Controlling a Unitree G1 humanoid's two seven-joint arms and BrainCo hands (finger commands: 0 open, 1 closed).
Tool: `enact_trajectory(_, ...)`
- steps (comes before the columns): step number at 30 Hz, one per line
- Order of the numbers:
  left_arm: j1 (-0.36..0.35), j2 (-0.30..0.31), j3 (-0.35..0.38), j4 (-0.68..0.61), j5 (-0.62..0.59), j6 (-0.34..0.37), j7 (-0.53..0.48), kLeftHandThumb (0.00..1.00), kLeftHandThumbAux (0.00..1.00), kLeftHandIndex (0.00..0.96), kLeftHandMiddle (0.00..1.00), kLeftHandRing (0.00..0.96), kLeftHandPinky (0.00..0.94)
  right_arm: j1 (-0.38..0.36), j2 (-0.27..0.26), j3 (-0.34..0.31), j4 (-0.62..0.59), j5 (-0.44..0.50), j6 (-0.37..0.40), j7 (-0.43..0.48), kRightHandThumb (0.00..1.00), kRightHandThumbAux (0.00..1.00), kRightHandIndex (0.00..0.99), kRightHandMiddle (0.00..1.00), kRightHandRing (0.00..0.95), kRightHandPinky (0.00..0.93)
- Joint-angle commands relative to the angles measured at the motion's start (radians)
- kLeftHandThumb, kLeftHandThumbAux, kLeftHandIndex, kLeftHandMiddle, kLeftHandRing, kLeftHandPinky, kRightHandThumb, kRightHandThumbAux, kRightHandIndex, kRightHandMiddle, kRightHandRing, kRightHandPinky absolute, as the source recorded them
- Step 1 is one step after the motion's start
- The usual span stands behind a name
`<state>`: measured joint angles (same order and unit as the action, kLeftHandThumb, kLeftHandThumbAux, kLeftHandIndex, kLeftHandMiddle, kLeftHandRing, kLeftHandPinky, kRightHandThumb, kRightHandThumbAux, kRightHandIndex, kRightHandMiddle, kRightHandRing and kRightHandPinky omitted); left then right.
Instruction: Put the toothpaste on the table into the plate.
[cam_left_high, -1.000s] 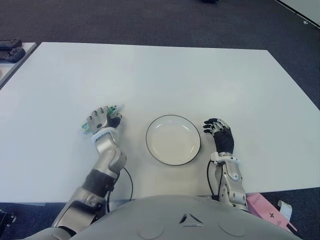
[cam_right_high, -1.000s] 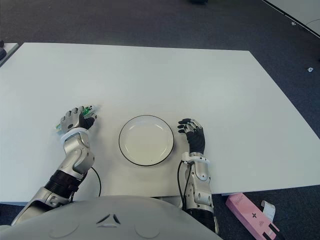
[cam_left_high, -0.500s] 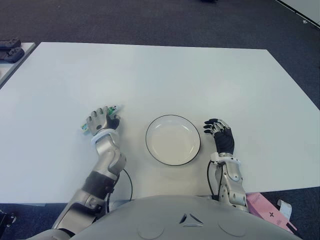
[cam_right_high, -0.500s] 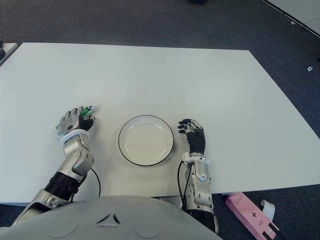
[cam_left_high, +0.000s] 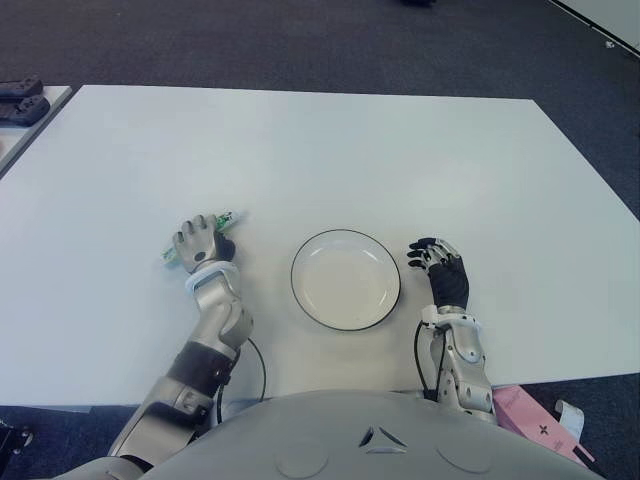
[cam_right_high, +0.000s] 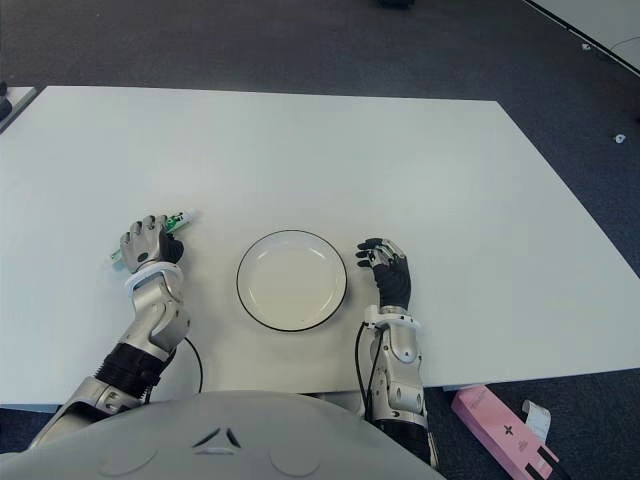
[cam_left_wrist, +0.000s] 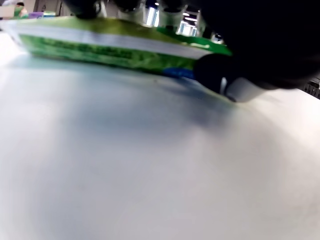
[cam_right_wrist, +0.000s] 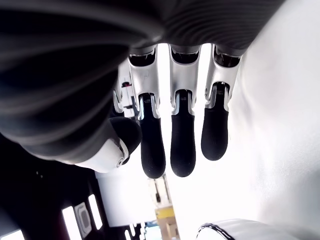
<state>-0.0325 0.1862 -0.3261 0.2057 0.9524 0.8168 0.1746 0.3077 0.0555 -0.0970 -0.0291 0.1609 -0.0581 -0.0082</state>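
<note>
Left of the plate (cam_left_high: 346, 279), left hand (cam_left_high: 198, 243) is closing around the toothpaste (cam_left_high: 222, 218) — right hand (cam_left_high: 441, 270) loose beside the rim, holding nothing — table (cam_left_high: 330, 150) between unobstructed.

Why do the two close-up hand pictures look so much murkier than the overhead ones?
Left wrist view: the toothpaste is close and soft-focused, the left hand a black silhouette. Right wrist view: the right hand is backlit against the glaring white table. Eye views: evenly lit.
</note>
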Motion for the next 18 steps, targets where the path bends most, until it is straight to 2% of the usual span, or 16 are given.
enact_trajectory(1,0.005,0.041,-0.008,0.074,-0.031,-0.034,-0.024,0.77,0.566,0.421,0.375,0.365,0.447,0.02,0.008,-0.004,0.028,-0.008,0.036,-0.015,0.707,0.721,0.429,0.5,0.497,0.504)
enact_trajectory(2,0.001,0.048,-0.009,0.082,-0.033,-0.042,-0.023,0.759,0.609,0.427,0.417,0.422,0.514,0.02,0.007,-0.003,0.029,-0.009,0.035,-0.016,0.707,0.721,0.429,0.5,0.496,0.503)
enact_trajectory(3,-0.003,0.059,-0.012,0.097,-0.033,-0.061,-0.019,0.755,0.625,0.429,0.433,0.443,0.538,0.019,0.008,-0.003,0.029,-0.01,0.035,-0.018,0.707,0.721,0.429,0.5,0.496,0.503)
enact_trajectory(4,-0.007,0.066,-0.015,0.109,-0.034,-0.074,-0.015,0.791,0.636,0.438,0.449,0.49,0.593,0.019,0.008,-0.004,0.03,-0.01,0.036,-0.019,0.707,0.721,0.43,0.5,0.495,0.502)
enact_trajectory(8,-0.021,0.083,-0.019,0.148,-0.037,-0.11,-0.004,0.842,0.653,0.462,0.468,0.608,0.7,0.017,0.01,-0.005,0.03,-0.008,0.041,-0.023,0.707,0.72,0.43,0.5,0.492,0.501)
enact_trajectory(14,-0.039,0.095,-0.026,0.186,-0.037,-0.131,-0.003,0.849,0.663,0.428,0.496,0.725,0.785,0.014,0.013,-0.008,0.031,-0.002,0.044,-0.028,0.707,0.72,0.43,0.502,0.495,0.506)
enact_trajectory(18,-0.045,0.103,-0.03,0.196,-0.036,-0.141,-0.005,0.848,0.666,0.411,0.514,0.762,0.807,0.012,0.013,-0.009,0.034,-0.001,0.042,-0.03,0.707,0.72,0.43,0.504,0.497,0.505)
